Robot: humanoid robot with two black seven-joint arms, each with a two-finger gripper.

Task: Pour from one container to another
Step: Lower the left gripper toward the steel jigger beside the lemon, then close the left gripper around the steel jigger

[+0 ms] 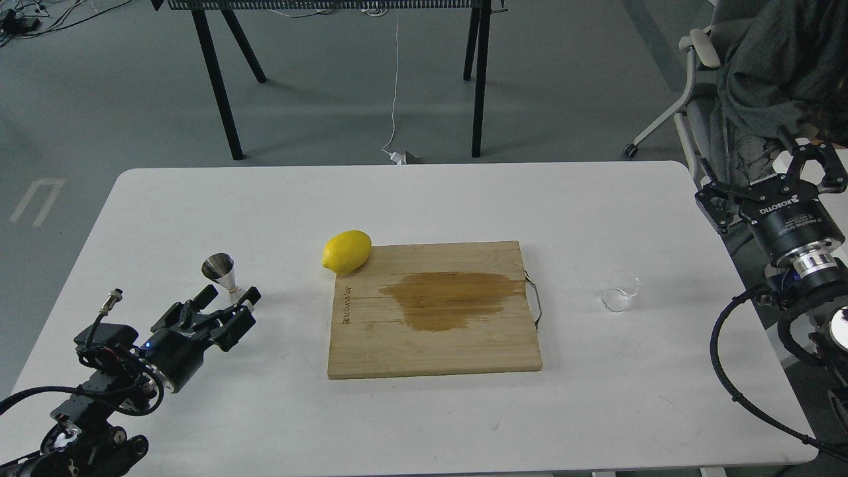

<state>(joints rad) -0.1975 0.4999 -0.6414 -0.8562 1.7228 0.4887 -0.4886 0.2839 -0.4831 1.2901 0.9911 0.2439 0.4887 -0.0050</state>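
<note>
Two grippers stand open and empty. Right of the cutting board (434, 308), the glass cup (621, 290) sits nearer the right gripper (772, 189); the left gripper (225, 301) nearly touches the upright jigger (220, 270) left of it.

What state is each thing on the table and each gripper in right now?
Glass cup: upright, looks empty, free.
Jigger: upright, ungripped.
Lemon: whole, at board's corner.
Cutting board: flat, dark wet-looking patch.
Left gripper: open, by jigger.
Right gripper: open, empty.
</note>
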